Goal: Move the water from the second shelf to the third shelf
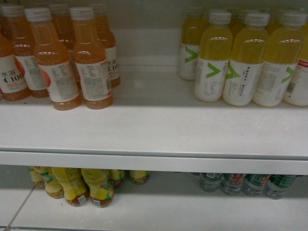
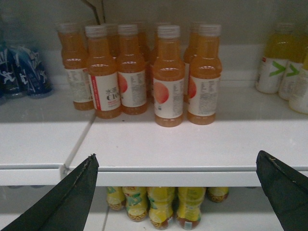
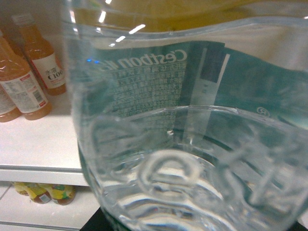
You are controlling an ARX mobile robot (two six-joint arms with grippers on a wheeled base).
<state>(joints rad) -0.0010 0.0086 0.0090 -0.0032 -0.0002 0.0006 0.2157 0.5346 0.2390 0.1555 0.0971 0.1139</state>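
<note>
Water bottle (image 3: 192, 144) fills the right wrist view — label reads "C'estbon"; right tool's grip unclear; left tool (image 2: 183, 192) wide.

white shelf (image 1: 154, 130) | lower shelf (image 1: 159, 211) | pale back wall (image 2: 240, 14)

we count about ten orange drink bottles (image 2: 169, 77) on the upper shelf in the left wrist view, some half hidden behind others. beside them stand at least seven yellow drink bottles (image 1: 244, 60) with green arrow labels in the head view. below, we see four water bottles (image 1: 234, 183) with green labels and roughly six small yellow bottles (image 1: 98, 186). two or three blue bottles (image 2: 24, 70) sit at far left. one water bottle (image 3: 192, 120) fills the right wrist view.
</note>
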